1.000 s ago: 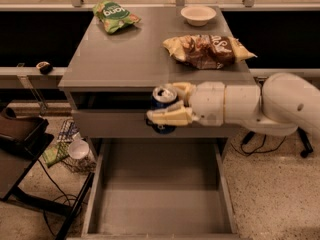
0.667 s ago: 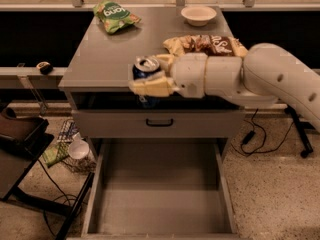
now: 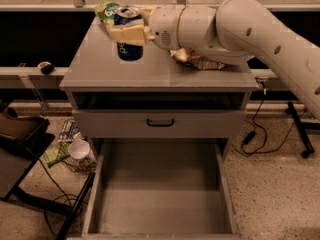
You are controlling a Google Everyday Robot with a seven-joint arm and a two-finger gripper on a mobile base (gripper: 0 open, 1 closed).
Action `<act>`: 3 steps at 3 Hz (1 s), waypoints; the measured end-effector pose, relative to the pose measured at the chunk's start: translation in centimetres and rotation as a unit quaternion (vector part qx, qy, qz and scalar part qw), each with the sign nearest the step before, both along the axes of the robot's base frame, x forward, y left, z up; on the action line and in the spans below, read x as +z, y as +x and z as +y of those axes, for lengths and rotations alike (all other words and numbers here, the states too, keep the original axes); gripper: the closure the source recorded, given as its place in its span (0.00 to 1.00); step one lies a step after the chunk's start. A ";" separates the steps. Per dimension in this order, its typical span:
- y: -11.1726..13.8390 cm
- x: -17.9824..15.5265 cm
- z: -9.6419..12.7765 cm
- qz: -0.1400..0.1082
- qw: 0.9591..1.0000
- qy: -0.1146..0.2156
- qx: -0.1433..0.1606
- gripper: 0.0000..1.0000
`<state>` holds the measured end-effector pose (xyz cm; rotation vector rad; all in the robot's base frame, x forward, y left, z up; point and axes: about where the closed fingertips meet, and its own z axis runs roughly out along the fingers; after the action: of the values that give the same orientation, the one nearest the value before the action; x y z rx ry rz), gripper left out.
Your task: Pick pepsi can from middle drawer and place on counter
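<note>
My gripper (image 3: 128,34) is shut on the pepsi can (image 3: 129,52), a dark-blue can with a silver top. Its cream fingers (image 3: 125,34) wrap the can's middle. The can stands upright over the back left of the grey counter (image 3: 150,74); its base is well clear of the surface. The white arm reaches in from the right across the counter. Below, the middle drawer (image 3: 160,204) is pulled out, and its bare grey floor has nothing on it.
A green chip bag (image 3: 105,9) lies behind the can. A brown snack bag (image 3: 200,61) lies under the arm. A closed drawer front with a black handle (image 3: 160,122) sits above the open drawer. A white cup (image 3: 80,149), a dark chair (image 3: 20,144) and cables are on the floor.
The gripper has carried the can up and to the left, from in front of the cabinet's top edge to over the back left of the counter.
</note>
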<state>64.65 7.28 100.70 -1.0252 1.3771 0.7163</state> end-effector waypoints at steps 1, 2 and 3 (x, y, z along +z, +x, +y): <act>2.0 1.1 -1.1 0.009 0.999 0.006 -0.030 1.00; 5.3 -2.2 0.1 0.040 0.998 -0.009 -0.041 1.00; 9.7 -9.9 2.5 0.085 0.996 -0.012 -0.032 1.00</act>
<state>74.37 9.75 90.79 -0.9501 1.5623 0.7547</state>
